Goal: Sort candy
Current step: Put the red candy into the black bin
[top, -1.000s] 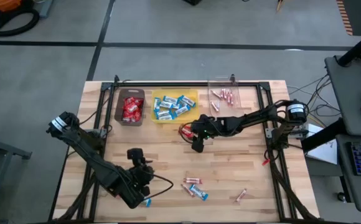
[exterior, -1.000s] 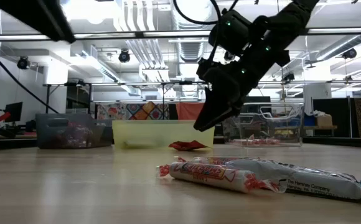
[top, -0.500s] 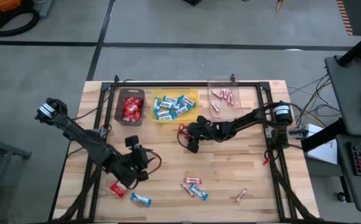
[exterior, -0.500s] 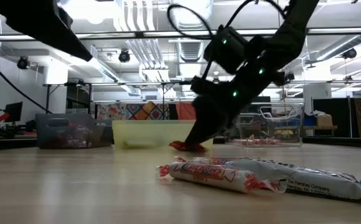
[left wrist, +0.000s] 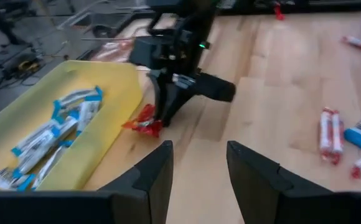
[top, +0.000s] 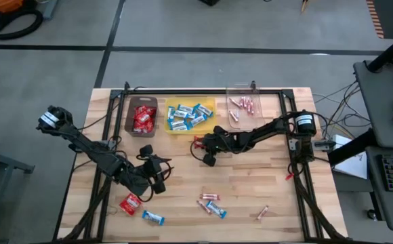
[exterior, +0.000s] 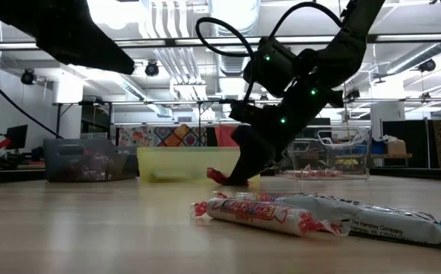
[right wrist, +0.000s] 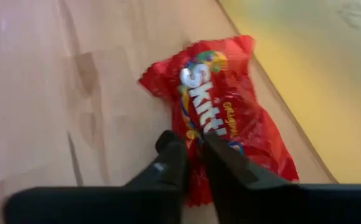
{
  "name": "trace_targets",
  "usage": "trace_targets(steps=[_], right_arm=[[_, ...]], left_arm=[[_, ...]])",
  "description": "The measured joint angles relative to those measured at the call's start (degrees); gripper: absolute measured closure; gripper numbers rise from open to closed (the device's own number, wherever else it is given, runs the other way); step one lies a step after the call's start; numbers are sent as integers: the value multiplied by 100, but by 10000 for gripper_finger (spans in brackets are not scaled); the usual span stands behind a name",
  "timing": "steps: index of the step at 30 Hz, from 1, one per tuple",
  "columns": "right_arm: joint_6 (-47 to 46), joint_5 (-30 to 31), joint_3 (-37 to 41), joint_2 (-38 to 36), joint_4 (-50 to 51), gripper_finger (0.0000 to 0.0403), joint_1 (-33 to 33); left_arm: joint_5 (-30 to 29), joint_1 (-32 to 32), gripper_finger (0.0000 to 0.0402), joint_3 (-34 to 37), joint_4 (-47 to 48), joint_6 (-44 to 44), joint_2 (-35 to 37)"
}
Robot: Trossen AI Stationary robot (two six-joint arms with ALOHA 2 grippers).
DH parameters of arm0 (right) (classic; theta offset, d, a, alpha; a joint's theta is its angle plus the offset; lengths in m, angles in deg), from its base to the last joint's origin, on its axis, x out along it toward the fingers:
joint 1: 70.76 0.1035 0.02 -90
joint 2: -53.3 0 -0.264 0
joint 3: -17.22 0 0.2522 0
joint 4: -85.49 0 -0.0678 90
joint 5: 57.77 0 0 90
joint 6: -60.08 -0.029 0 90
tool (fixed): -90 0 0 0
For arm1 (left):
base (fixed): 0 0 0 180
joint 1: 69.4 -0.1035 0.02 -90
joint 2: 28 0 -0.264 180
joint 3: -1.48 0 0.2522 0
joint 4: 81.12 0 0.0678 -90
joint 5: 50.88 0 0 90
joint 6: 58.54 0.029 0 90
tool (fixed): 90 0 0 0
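Note:
A red candy packet lies on the table by the near wall of the yellow bin. My right gripper is down on it and shut on it; the high view shows the gripper and packet at mid-table. My left gripper is open with nothing between its fingers. It hovers left of centre and faces the right gripper. Another red packet and a blue-and-white bar lie near the front left. My right gripper pinches the red packet between its two fingers at one long edge, about midway along it. The fingers slant down from the table's right side. The packet rests on the table, its far part spread out beyond the fingertips.
A brown bin holds red packets, the yellow bin holds blue-and-white bars, and a clear bin holds pink sticks, all along the far side. Loose sticks and a bar lie front centre, and one stick lies front right.
My right gripper has come down onto the red packet by the yellow bin and shut on it. My left gripper has drawn back from the near edge toward mid-table and turned, uncovering the red packet and the blue-and-white bar at the front left.

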Motion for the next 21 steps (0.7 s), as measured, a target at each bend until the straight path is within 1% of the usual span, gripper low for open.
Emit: trace_targets(steps=[1,2,5,7,12,17,21], right_arm=[[49,-57,0,-2,3,376,-4],[83,-86,0,-14,13,384,-2],[151,-384,12,-123,90,390,-4],[210,-726,26,-265,202,393,1],[190,-1707,42,-658,241,394,44],[-101,-2216,31,-883,185,394,38],[-256,-2473,-4,-925,134,394,61]], left_arm=[[87,-8,268,4,-107,163,-17],[145,-36,268,4,-286,333,-56],[307,-87,268,5,-716,815,-156],[372,-148,268,3,-1058,1055,-238],[293,-403,265,10,-1485,1140,-483],[518,-712,237,5,-1665,1143,-1043],[646,-888,203,-36,-2248,1519,-1614]])
